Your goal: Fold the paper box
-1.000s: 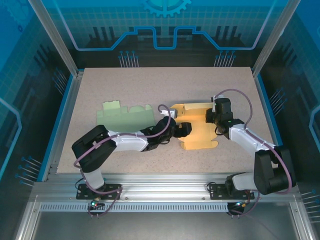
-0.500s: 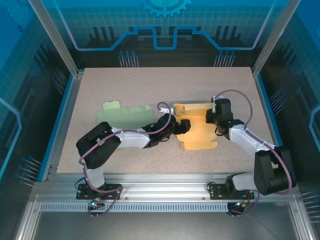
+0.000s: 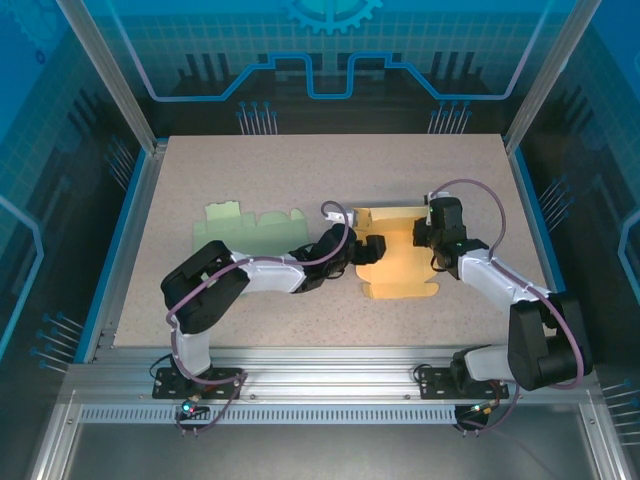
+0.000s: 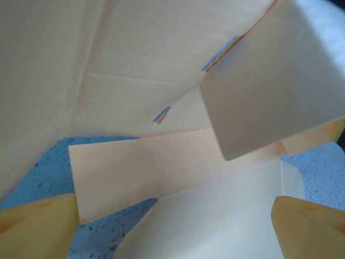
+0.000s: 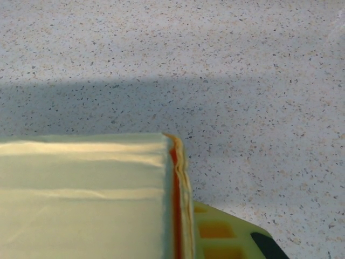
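Speckled beige table (image 3: 300,170) in blue-lit cage (image 3: 330,60). Orange paper box (image 3: 400,275), half-folded, flaps up, sits right of centre. L gripper (image 3: 372,249) spread wide at its left edge, R gripper (image 3: 422,237) pinched on its right wall.

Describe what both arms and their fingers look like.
The left arm and right arm match: white shells on the links, black joints and wrists. A purple-grey cable loops loosely along each. The left fingers are yellow blocks; the right finger looks yellow-green with recessed pockets.
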